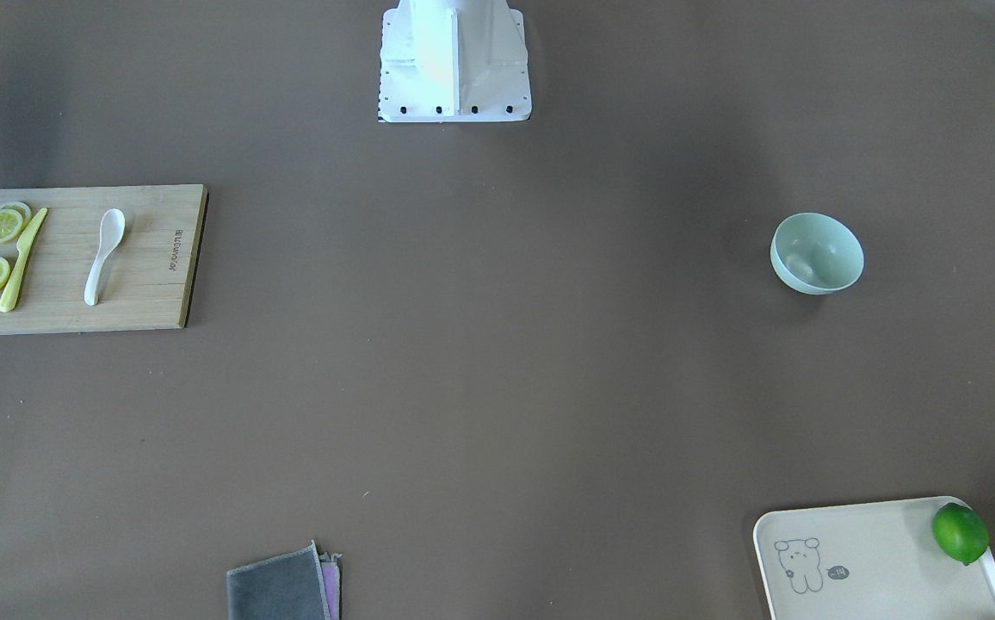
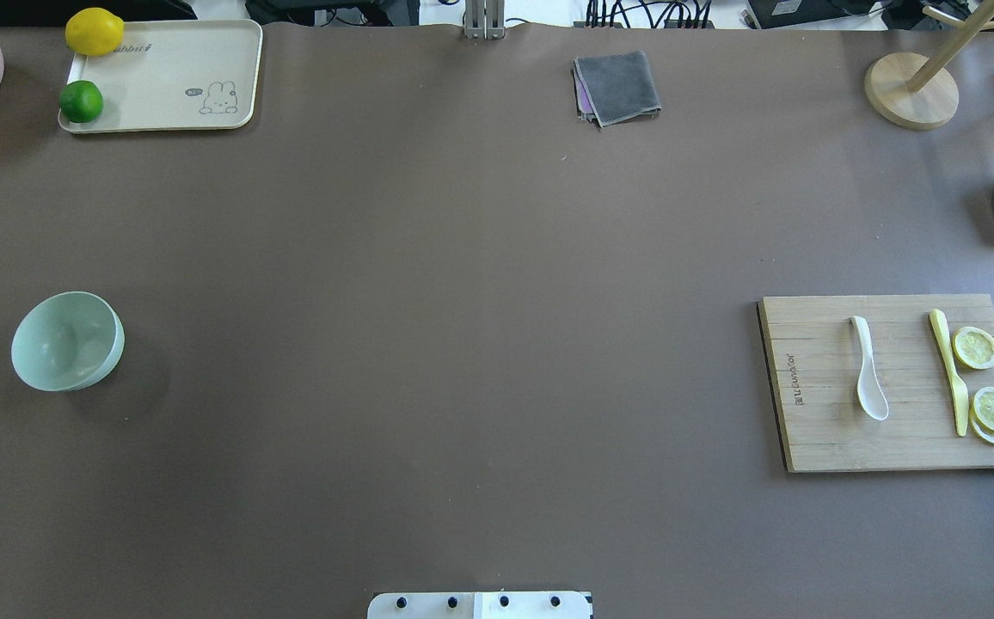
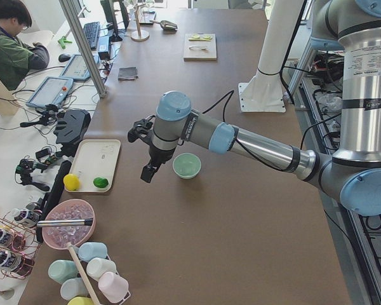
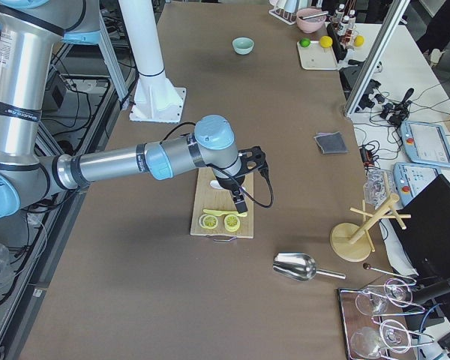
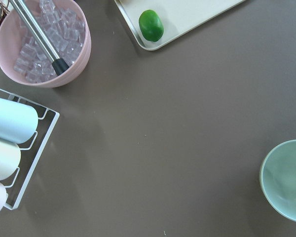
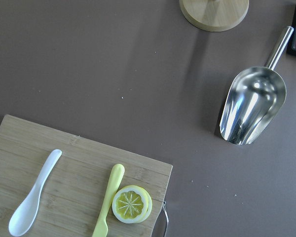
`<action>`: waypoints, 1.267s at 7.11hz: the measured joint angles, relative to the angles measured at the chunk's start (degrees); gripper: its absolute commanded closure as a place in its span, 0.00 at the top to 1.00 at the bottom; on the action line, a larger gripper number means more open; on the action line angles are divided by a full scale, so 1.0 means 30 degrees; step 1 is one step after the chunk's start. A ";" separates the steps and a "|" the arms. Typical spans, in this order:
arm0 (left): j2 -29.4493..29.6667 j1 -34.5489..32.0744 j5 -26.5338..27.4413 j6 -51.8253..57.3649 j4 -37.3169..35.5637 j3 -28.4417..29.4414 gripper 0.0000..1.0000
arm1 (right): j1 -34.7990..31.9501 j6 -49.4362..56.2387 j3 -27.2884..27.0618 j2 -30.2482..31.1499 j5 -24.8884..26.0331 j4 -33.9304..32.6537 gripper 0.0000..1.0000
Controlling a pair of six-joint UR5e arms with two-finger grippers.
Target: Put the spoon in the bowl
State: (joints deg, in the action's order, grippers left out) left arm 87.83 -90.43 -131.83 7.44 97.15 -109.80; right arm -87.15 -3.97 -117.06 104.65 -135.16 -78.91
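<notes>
You have the whole job ahead: the spoon [image 2: 868, 368] lies untouched on the cutting board [image 2: 815, 430] at the overhead view's right, the bowl [image 2: 67, 341] sits empty at far left, and you cannot tell whether the left gripper [image 3: 150, 171] or right gripper [image 4: 239, 201] is spread.

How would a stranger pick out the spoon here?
Find the rectangular wooden cutting board on the brown table. The glossy white soup spoon lies near its middle. Unlike the yellow plastic knife by the lemon slices, it is white with an oval scoop.
</notes>
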 measured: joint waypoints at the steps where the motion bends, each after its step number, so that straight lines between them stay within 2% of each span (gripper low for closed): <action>1: 0.0245 0.0055 -0.0179 -0.1029 0.1207 0.0545 0.98 | 0.0477 -0.2418 0.0001 -0.0119 0.0054 0.0915 1.00; 3: -0.0165 0.0844 -0.1942 -0.2116 0.3270 0.1475 0.98 | 0.2803 -0.6878 0.0005 -0.0595 0.1372 0.2015 1.00; 5: -0.0885 0.2697 -0.2740 -0.4530 0.4567 0.2187 0.98 | 0.6079 -1.0780 0.0016 -0.0776 0.4518 0.2989 1.00; 6: -0.1025 0.3856 -0.2751 -0.6563 0.6043 0.2882 0.98 | 0.7574 -1.2482 0.0023 -0.0818 0.5761 0.3639 1.00; 7: -0.1080 0.5028 -0.2512 -0.8755 0.8349 0.3936 0.98 | 0.8407 -1.3464 0.0025 -0.0831 0.6330 0.4212 1.00; 9: -0.1102 0.7992 -0.0676 -1.3737 1.4664 0.6791 0.98 | 0.8897 -1.4072 0.0046 -0.0841 0.6615 0.4721 1.00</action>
State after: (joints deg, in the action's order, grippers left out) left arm 84.53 -66.45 -133.86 -33.77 141.14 -89.42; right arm -60.46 -46.19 -116.92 102.13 -115.32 -64.74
